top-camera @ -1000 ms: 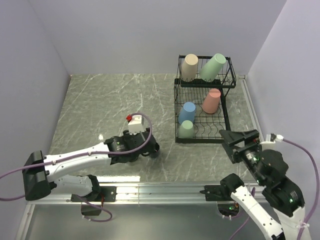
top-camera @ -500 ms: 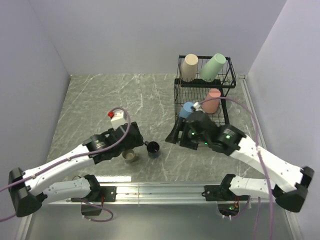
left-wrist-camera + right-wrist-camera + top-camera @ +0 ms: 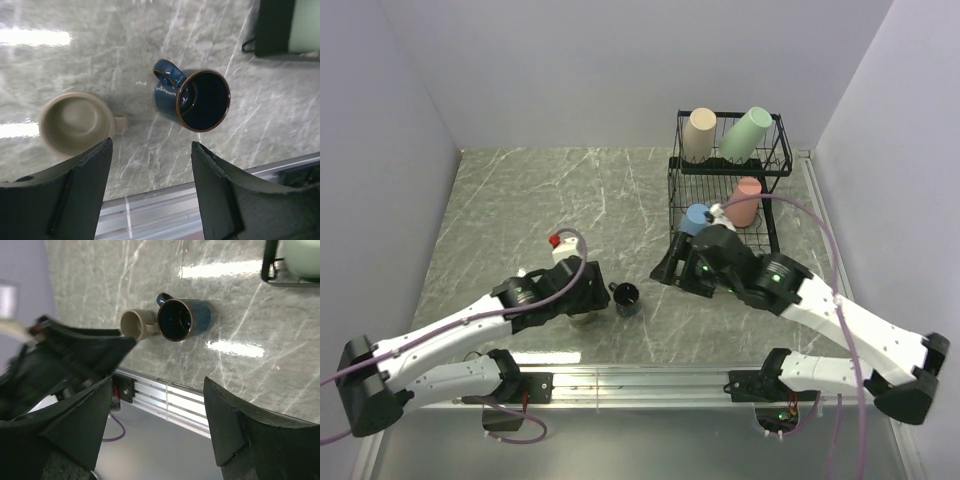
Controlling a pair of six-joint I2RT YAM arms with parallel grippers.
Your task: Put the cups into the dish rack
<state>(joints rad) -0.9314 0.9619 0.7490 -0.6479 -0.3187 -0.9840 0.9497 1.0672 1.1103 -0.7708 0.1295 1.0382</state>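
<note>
**Inspector:** Two mugs stand loose on the bench (image 3: 520, 200), neither of them racked. Which is nearest the front edge?

**Onlooker:** The olive-tan mug (image 3: 75, 122). It is upright with its mouth up. It sits just beside one finger of the left pincer (image 3: 151, 144), on that finger's outer side and not in the gap. That pincer is spread and holds nothing. It looks down at the bench from a low, outstretched arm.

**Inspector:** And the next one out?

**Onlooker:** The navy mug (image 3: 627, 297), close by the tan one. It is also upright, long axis vertical, handle turned towards the left arm's side. It lies between the two pincers. The right pincer (image 3: 157, 381) is on its rack side, spread wide and empty, tilted down towards both mugs.

**Inspector:** Your reading of the approach?

**Onlooker:** I judge the left arm nearer the tan mug. The right arm looks better placed for the navy one, since the rack is directly behind it.

**Inspector:** And farthest?

**Onlooker:** The dish rack (image 3: 773, 230), at the right rear. The beige tumbler (image 3: 699, 135) and the pale green tumbler (image 3: 745, 133) are on the upper tier. The pink tumbler (image 3: 744, 200) and the blue tumbler (image 3: 696, 218) are below.
</note>
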